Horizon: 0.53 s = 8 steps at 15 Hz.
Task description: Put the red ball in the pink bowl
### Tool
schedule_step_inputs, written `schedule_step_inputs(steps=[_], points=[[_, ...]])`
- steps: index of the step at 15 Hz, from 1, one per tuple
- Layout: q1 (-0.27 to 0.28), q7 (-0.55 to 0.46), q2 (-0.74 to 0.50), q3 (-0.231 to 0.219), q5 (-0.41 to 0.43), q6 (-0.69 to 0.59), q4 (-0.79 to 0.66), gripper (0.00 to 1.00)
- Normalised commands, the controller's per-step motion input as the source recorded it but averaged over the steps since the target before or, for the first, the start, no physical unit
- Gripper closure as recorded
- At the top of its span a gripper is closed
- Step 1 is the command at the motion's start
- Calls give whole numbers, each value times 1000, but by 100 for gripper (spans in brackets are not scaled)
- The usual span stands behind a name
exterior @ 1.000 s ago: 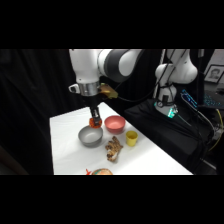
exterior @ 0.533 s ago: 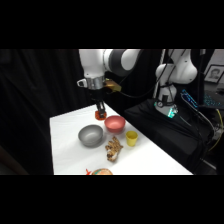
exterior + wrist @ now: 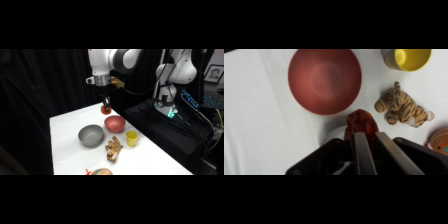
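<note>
My gripper (image 3: 106, 105) hangs above the table, shut on the red ball (image 3: 106, 109), a small red-orange ball. In the side view it is just up and left of the pink bowl (image 3: 114, 123). The wrist view shows the red ball (image 3: 360, 122) between the fingers of my gripper (image 3: 367, 134). There the pink bowl (image 3: 324, 80) lies beyond the ball, with nothing inside it. The ball is near the bowl's rim rather than over its middle.
A grey bowl (image 3: 91, 135) stands left of the pink one. A yellow cup (image 3: 131, 137) and a small tiger toy (image 3: 114, 149) sit in front; both show in the wrist view as cup (image 3: 411, 57) and tiger (image 3: 403, 107). An orange-and-pale round thing (image 3: 100, 171) lies at the table's near edge.
The gripper has carried the ball to the right, from above the grey bowl toward the pink bowl. The bowls, cup and toy have not moved.
</note>
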Motion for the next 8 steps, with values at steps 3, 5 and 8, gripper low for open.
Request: schedule_step_inputs(steps=[3, 5, 8], points=[[-48, -127, -272, -15, 39, 267, -368, 96], [-56, -131, -239, -23, 21, 271, -340, 96], [-67, -153, -214, -33, 13, 261, -316, 96]])
